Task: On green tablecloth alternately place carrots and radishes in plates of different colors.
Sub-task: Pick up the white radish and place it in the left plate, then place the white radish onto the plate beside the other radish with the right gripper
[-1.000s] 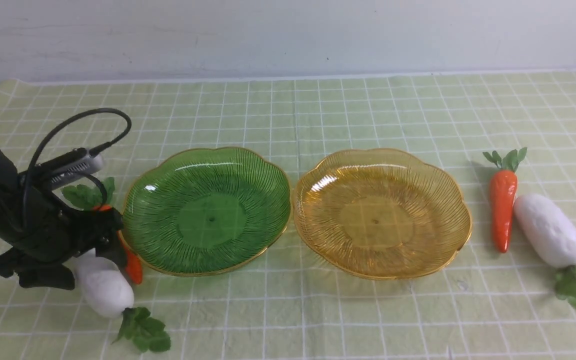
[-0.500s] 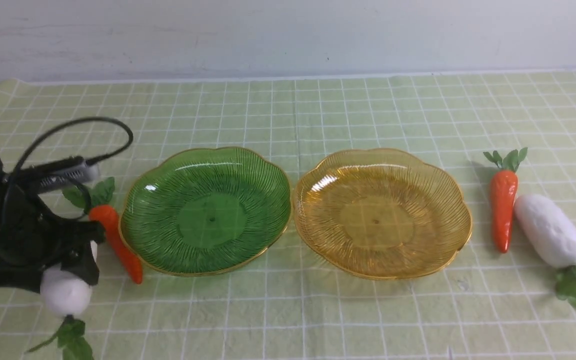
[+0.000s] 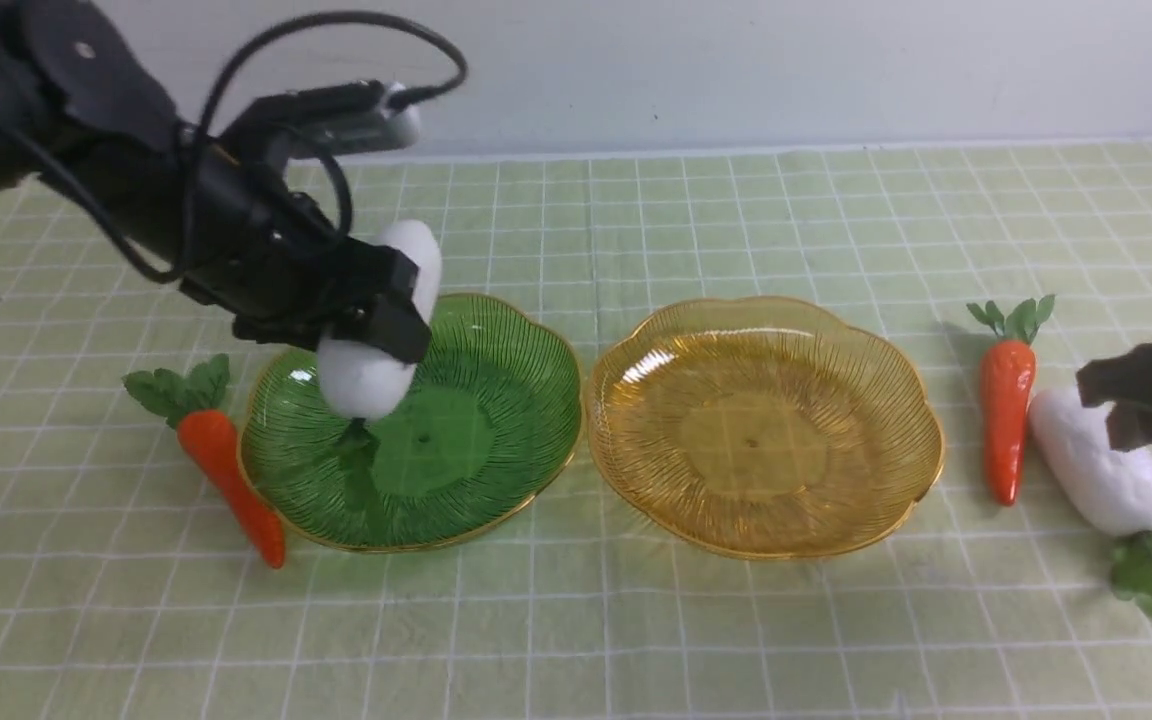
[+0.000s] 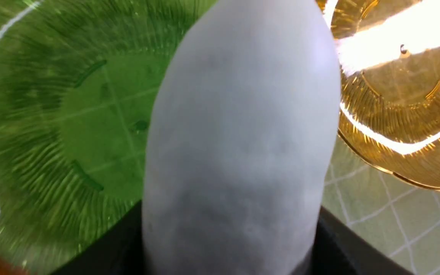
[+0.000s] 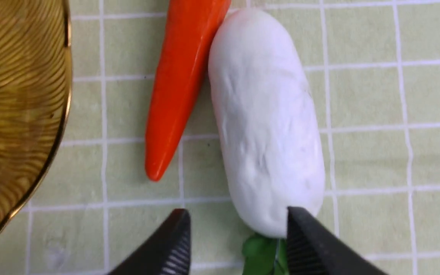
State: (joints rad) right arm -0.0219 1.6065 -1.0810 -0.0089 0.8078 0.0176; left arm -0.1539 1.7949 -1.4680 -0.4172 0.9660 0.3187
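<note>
While the left gripper point(image 4: 229, 229) clasps one plump, matte white radish point(image 3: 366, 375) above the ribbed, translucent green plate point(image 3: 336, 510) | right gripper point(image 5: 239, 236): jaws apart, nothing between them, near the other bumpy radish point(image 5: 266, 126) | glossy tapered carrots point(image 3: 236, 490) point(image 3: 1007, 420): lying on the grid-lined cloth point(image 3: 696, 640)

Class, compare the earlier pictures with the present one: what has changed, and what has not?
The left gripper now holds one radish up over the green plate; it was low at the left, beside the left carrot. The right gripper has come in from the right, open, above the other radish. Both plates, both carrots and that other radish stayed put.
</note>
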